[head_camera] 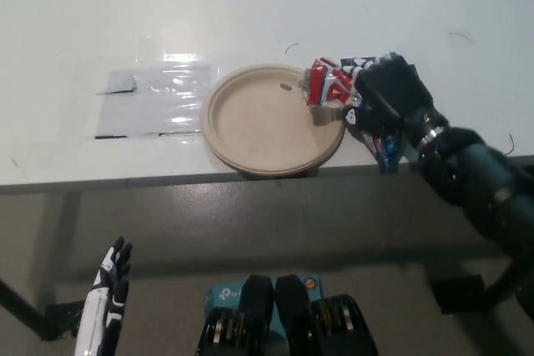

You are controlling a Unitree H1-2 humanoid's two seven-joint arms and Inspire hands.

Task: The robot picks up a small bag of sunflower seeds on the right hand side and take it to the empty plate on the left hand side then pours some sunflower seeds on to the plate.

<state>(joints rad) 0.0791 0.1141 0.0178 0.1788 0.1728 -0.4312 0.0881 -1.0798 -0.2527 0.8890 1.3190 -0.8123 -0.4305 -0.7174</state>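
Note:
A round tan paper plate lies at the table's front edge. My black right hand is shut on the small red, white and blue bag of sunflower seeds. The bag is tipped with its mouth leftward over the plate's right rim. One small dark seed shows near the plate's upper right rim, and pale bits lie under the bag's mouth. My white left hand hangs low at the lower left, below the table, fingers apart and holding nothing.
A clear plastic sheet is taped flat on the white table left of the plate. The table's front edge runs across the picture just below the plate, which slightly overhangs it.

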